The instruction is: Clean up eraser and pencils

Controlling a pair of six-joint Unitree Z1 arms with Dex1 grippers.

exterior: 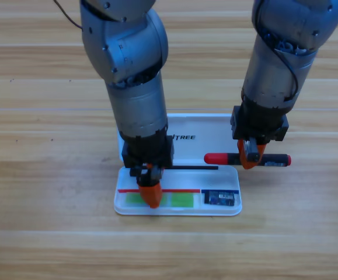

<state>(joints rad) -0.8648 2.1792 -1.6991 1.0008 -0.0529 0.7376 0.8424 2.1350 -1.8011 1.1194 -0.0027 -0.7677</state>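
The white case (pixel 227 211) lies open at the table's middle, its lid behind it. In the tray lies the light-green pencil (pixel 183 200), running left to right. My left gripper (pixel 152 197) points straight down onto the pencil's middle and hides that part. At the tray's right end sits the eraser (pixel 221 198), a small dark block with a bluish sleeve. My right gripper (pixel 250 157) is shut on the red-and-black pencil (pixel 218 158). It holds the pencil level over the case's right edge, red end to the left and black end to the right.
The case's lid (pixel 206 125) lies flat behind the tray, between the two arms. Bare wooden table (pixel 40 175) surrounds the case on all sides.
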